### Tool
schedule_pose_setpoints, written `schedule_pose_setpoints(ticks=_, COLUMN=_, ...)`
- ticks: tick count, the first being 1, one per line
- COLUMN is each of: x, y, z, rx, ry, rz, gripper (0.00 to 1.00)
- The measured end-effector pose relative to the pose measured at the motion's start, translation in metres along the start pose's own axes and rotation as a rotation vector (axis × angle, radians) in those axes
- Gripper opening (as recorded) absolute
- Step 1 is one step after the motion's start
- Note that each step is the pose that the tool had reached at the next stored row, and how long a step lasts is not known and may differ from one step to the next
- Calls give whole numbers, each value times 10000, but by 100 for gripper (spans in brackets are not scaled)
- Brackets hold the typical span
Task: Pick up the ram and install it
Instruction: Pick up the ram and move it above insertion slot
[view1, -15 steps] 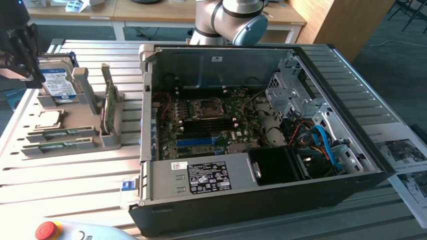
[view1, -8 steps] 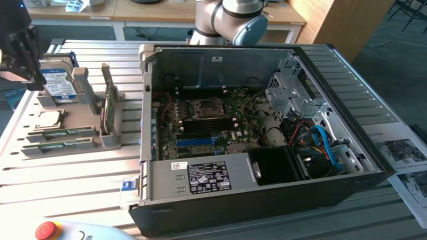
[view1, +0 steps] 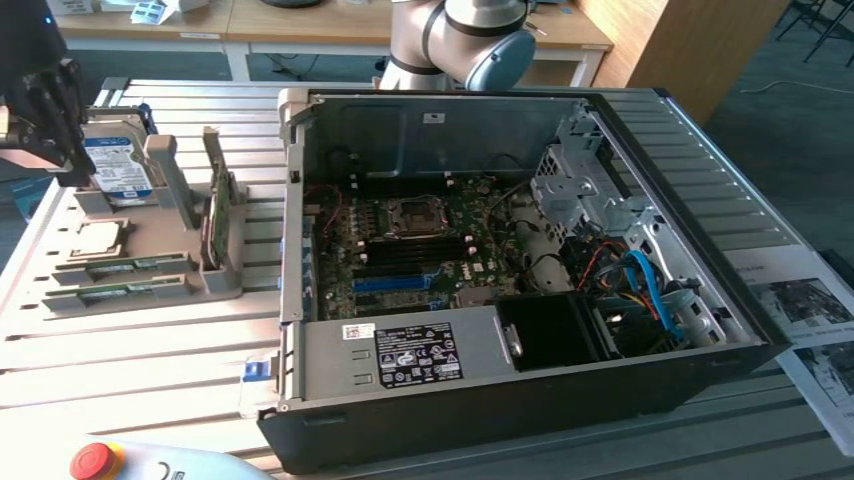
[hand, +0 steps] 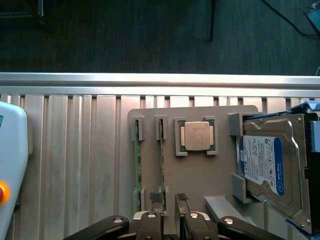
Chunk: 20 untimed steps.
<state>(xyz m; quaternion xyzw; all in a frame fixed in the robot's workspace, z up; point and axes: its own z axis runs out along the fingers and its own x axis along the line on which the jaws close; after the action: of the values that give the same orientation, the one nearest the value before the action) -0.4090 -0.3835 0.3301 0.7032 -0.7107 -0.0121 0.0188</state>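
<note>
Two thin green ram sticks lie on edge, side by side, in slots of a grey holder. In the exterior view the ram sticks sit at the holder's near end. My gripper hangs open above the holder, and the fingertips are still well above the sticks. It holds nothing. In the exterior view the dark gripper is at the far left, over the holder. The open PC case exposes the motherboard and its memory slots.
A silvery CPU chip and a hard drive with a blue-white label also rest in the holder. Another green board stands upright on it. A white pendant with a red button lies on the slatted table. Papers lie at the exterior view's right.
</note>
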Motion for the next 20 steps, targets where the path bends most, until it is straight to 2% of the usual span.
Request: schedule_pose_setpoints(ticks=20, x=-3, y=-7, z=169, rx=1, ry=100, rz=4, gripper=24)
